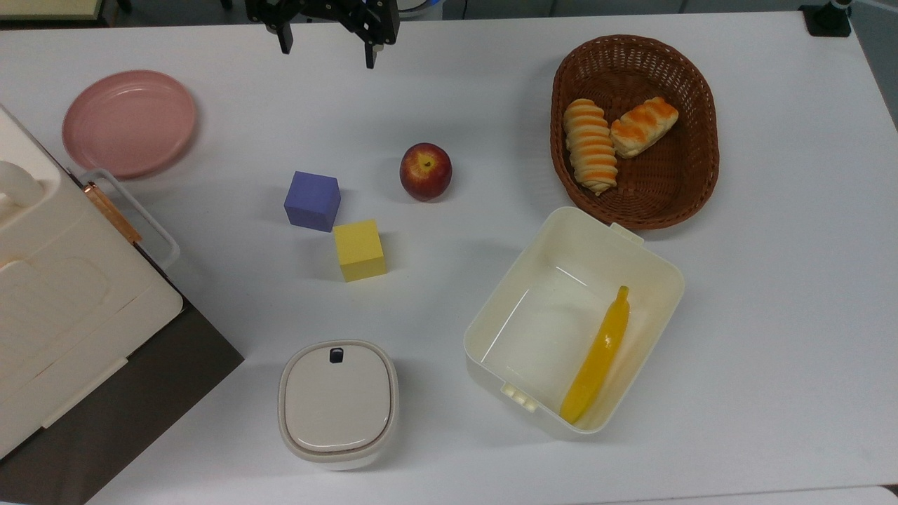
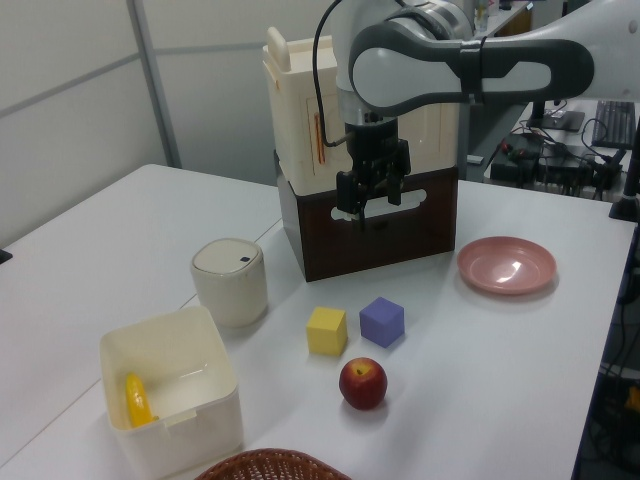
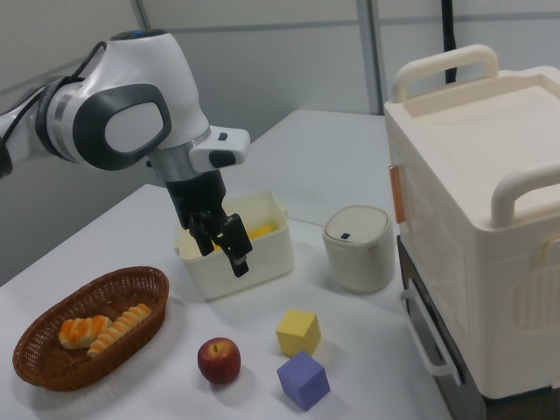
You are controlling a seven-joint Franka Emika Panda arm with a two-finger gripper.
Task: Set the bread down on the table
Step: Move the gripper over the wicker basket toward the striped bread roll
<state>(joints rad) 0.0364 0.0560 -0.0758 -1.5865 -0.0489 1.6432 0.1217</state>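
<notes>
I see the bread (image 1: 591, 145), long spiral-ridged loaf, cream with orange stripes, lying in the wicker basket (image 1: 694, 189) beside a shorter roll (image 1: 643, 126), on the table (image 1: 772, 315), gripper (image 1: 325, 49) raised well apart, jaws released, holding nothing

Robotics lab workspace

A Franka arm (image 2: 460, 60) stands over a white table (image 1: 772, 280) of toy props; grey partition walls (image 2: 70, 110) and desks with a keyboard (image 2: 620, 122) lie behind.
</notes>
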